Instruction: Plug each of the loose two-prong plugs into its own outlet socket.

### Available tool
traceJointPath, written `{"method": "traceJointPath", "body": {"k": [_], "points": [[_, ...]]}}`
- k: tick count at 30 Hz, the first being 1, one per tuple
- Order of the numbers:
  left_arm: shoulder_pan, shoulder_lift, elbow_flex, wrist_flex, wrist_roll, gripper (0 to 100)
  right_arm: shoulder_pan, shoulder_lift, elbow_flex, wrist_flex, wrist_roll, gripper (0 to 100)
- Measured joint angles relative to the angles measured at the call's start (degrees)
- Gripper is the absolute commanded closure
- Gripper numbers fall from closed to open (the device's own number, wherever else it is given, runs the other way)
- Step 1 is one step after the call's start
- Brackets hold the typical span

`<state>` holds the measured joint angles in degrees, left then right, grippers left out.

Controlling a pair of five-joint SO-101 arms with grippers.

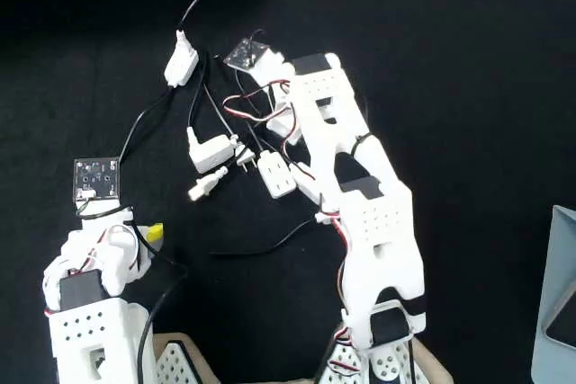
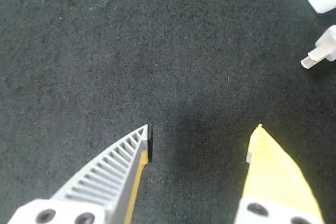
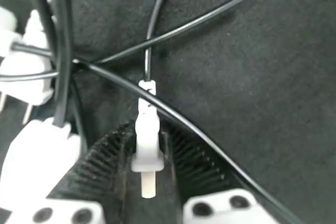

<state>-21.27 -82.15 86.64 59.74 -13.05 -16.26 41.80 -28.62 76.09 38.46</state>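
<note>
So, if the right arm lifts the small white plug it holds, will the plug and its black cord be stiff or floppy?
The white plug looks like hard moulded plastic, so it should probably be rigid in the right gripper. Its thin black cord curves and crosses other cables, so it is likely floppy and may drag them.

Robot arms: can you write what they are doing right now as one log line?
right gripper: shut on white plug | left gripper: open over black table | white plug: not in a socket
</note>
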Motion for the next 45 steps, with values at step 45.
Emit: {"method": "traceJointPath", "body": {"k": [45], "points": [[0.0, 0.0, 0.3, 0.0, 0.0, 70, -9.5, -41.6, 63.8, -2.8, -21.5, 98.7]]}}
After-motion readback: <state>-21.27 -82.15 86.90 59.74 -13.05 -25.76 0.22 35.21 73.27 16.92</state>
